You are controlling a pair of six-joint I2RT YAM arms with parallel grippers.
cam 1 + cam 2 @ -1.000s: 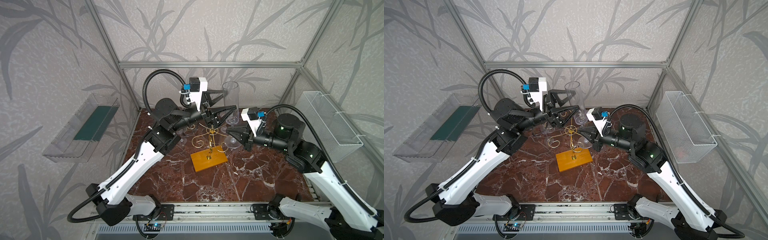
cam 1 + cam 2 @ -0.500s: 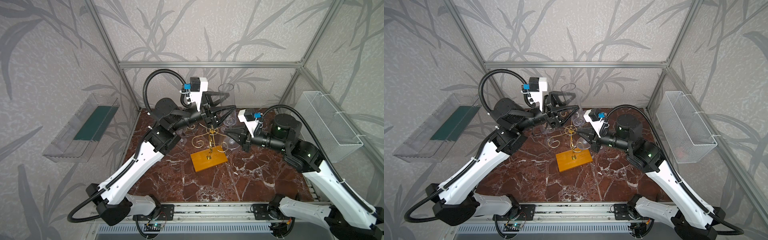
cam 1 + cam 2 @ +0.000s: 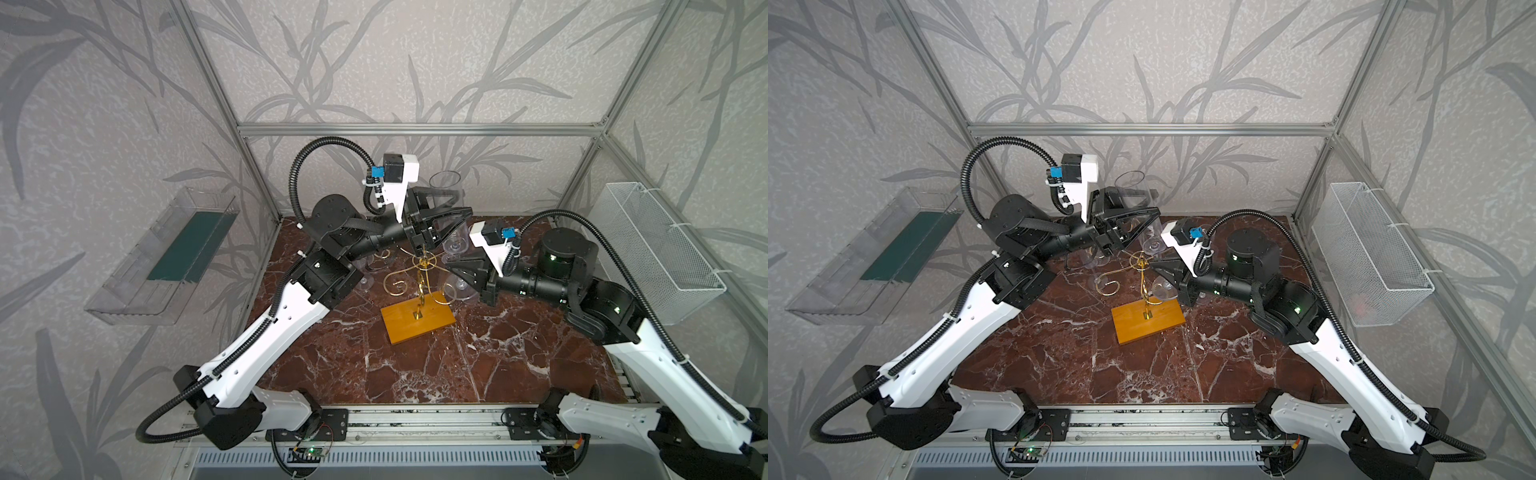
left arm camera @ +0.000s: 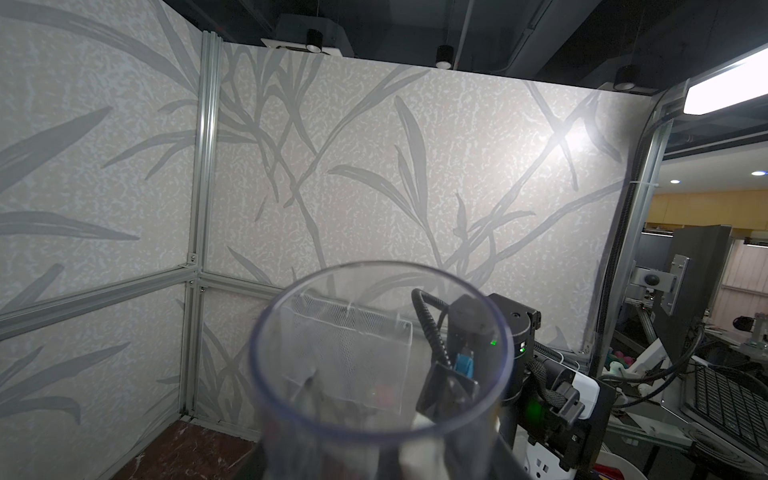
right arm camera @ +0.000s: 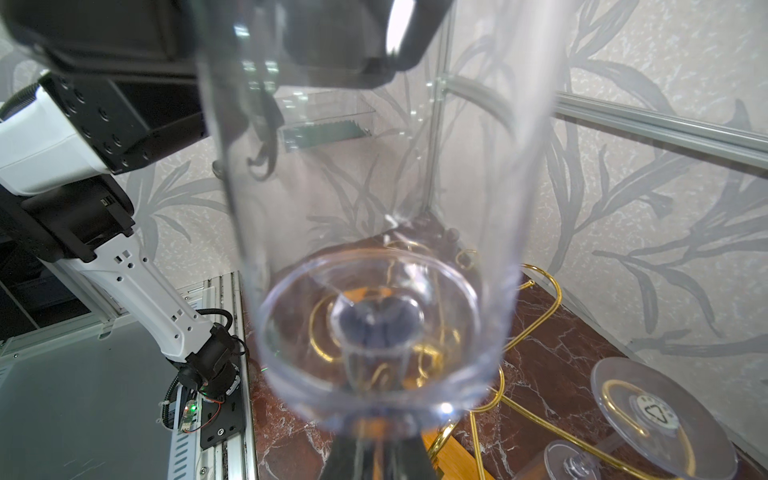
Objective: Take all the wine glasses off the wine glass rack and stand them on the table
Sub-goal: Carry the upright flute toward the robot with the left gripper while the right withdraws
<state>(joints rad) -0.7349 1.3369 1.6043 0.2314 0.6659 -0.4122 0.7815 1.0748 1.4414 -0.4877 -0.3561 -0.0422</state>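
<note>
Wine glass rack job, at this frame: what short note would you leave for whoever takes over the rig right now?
The right end effector is shut on the stem of the wine glass, which stands upright.
The left end effector has its jaws either side of the bowl; contact is unclear.
Done: that glass looks clear of the wine glass rack.
Left: probably secure the bowl grip, then release the stem.
Other glasses hang on the rack.

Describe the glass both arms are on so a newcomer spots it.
On the red marble table, find the gold wine glass rack. Just behind it, between the left pincer and right pincer, is a tall clear wine glass. Unlike the glasses hanging foot-up from the rack, it is held rim-up.
</note>
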